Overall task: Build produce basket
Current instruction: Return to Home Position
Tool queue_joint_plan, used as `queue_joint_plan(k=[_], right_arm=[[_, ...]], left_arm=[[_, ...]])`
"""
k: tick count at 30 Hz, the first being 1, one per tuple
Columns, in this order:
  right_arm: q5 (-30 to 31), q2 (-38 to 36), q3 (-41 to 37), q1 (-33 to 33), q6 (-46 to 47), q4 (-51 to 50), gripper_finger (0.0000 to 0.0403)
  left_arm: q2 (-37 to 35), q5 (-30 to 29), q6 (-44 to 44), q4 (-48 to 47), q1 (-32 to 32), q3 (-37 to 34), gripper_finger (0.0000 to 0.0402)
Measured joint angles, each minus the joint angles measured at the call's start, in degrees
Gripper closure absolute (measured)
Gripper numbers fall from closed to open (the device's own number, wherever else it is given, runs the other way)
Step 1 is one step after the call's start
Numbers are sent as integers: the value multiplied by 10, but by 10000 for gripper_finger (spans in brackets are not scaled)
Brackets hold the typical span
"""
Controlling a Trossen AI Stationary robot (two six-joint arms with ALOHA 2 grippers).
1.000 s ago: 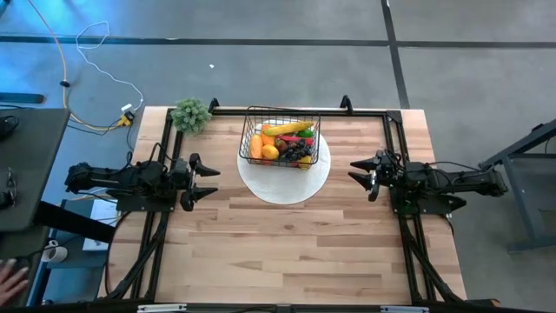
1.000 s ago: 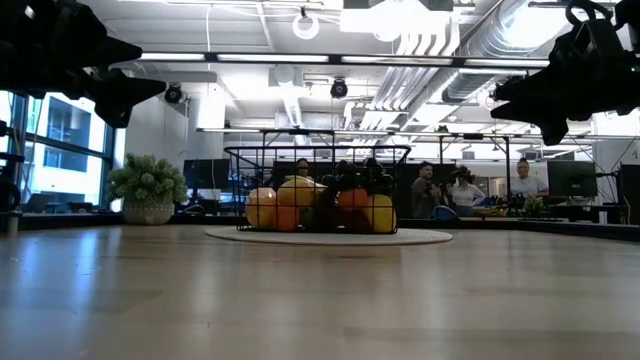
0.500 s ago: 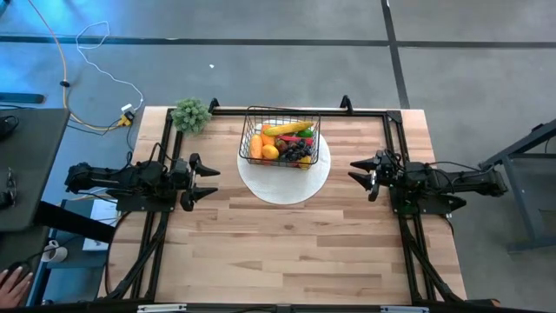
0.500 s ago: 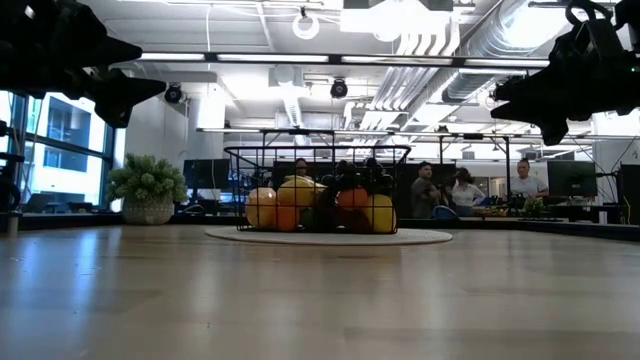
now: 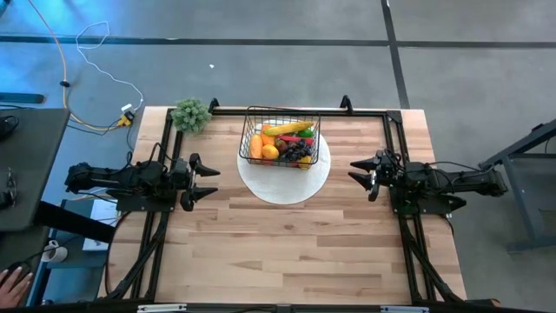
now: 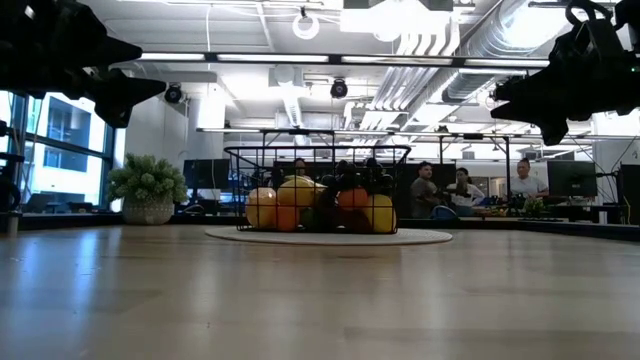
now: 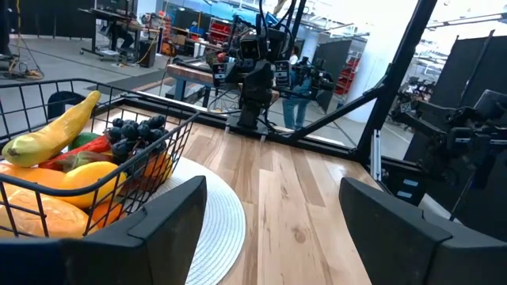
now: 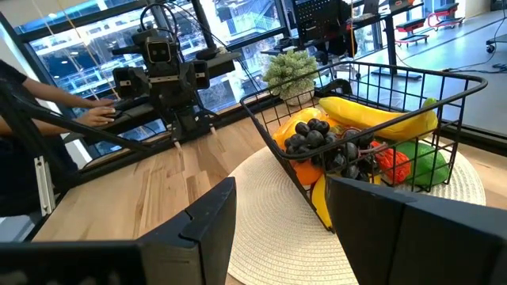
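Observation:
The black wire-mesh basket [image 5: 280, 137] stands on a round white plate [image 5: 300, 184] at the table's far middle. It holds the produce: a yellow banana [image 5: 288, 129], lemons [image 5: 270, 152], dark grapes [image 5: 298, 150], a green piece and orange fruit. The right wrist view shows the basket [image 8: 380, 119] with banana [image 8: 376, 119] and grapes [image 8: 317, 138]; the left wrist view shows the basket [image 7: 95, 170] too. My left gripper [image 5: 208, 180] hovers open near the table's left edge. My right gripper [image 5: 356, 174] hovers open near the right edge. Both are clear of the basket.
A small potted green plant [image 5: 191, 114] stands at the table's far left corner. A black frame [image 5: 365, 111] runs along the far edge and sides. Bare wood lies across the near half of the table [image 5: 287, 252]. A person's hand [image 5: 10, 280] shows off the table at lower left.

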Motion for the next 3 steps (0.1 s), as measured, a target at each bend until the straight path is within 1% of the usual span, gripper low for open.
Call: queue_joint_plan(k=[3], right_arm=[[0,0,0,0,0,0,226]], left_arm=[[0,0,0,0,0,0,122]])
